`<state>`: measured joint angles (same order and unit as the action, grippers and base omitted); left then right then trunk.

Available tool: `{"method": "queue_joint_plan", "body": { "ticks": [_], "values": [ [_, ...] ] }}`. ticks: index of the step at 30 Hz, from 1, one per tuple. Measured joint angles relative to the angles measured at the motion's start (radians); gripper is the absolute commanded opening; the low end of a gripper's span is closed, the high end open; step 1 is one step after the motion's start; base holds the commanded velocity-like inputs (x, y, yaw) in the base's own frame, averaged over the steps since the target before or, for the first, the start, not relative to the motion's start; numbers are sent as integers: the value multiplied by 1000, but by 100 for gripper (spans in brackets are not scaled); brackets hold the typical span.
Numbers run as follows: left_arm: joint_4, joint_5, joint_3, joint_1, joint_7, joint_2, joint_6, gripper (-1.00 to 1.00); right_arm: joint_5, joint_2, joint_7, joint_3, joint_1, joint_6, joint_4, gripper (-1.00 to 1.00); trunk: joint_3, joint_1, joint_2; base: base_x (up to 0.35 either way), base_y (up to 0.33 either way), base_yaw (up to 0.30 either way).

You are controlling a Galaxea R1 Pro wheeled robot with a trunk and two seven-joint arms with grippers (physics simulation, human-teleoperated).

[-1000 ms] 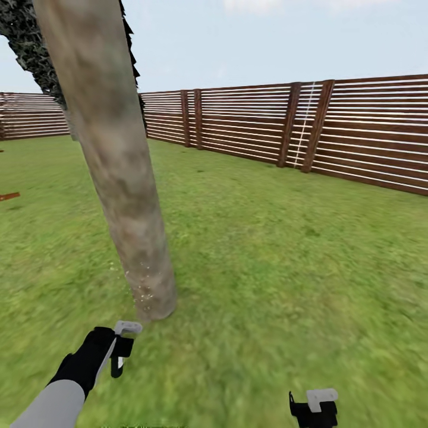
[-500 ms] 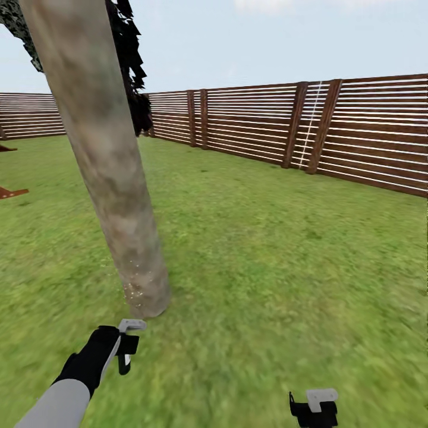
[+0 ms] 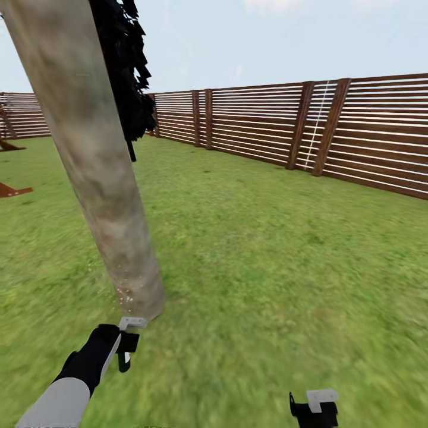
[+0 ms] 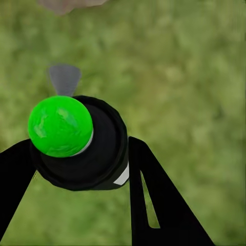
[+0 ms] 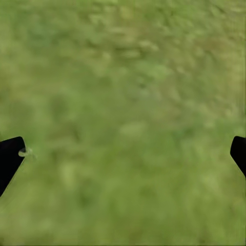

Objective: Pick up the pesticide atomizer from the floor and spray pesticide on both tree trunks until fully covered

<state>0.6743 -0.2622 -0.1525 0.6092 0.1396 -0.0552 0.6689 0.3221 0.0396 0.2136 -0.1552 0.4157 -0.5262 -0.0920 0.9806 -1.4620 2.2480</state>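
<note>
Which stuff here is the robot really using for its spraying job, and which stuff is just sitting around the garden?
For the job:
- tree trunk, pale, close ahead
- atomizer, green-topped, held between the left gripper fingers
- lawn of the garden

Just around:
- brown slat fence
- dark conifer behind the trunk
- right gripper, holding nothing

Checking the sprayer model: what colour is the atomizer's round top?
Bright green on a black body, best seen in the left wrist view.

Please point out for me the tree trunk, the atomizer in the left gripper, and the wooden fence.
tree trunk [image 3: 101, 178]: head view, middle of the pale bark.
atomizer [image 4: 60, 126]: left wrist view, its green round top.
wooden fence [image 3: 261, 128]: head view, slats of one panel.
</note>
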Motion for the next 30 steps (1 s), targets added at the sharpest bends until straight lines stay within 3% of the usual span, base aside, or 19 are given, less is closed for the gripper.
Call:
{"method": "queue_joint_plan", "body": {
  "ticks": [4,6,9,11,17,22,25,30],
  "values": [
    [4,5,0,18,5,11,9,-100,0,0,1,0,0,0,0,100,0,0,0,2,-1,276],
    [17,3,0,64,10,14,17,-100,0,0,0,-1,0,0,0,100,0,0,0,0,0,276],
    [19,-10,-17,78,12,-45,21,-100,0,0,0,-1,0,0,0,100,0,0,0,0,0,276],
    [19,-2,-19,76,13,-62,22,-100,0,0,1,-1,0,0,0,100,0,0,0,0,0,184],
    [57,-2,-10,81,9,-3,24,-100,1,2,0,-1,0,0,0,100,0,0,0,0,-207,14],
    [86,-4,-16,81,10,-15,29,-100,1,2,0,-1,0,0,0,100,0,0,0,-89,-273,0],
    [113,-2,-18,102,13,-19,81,-100,0,2,0,-1,0,0,0,100,0,0,0,-134,-273,0],
    [163,-6,-21,108,14,-24,98,-100,0,2,1,-1,0,0,0,100,0,0,0,-35,-273,92]
  ]
}}
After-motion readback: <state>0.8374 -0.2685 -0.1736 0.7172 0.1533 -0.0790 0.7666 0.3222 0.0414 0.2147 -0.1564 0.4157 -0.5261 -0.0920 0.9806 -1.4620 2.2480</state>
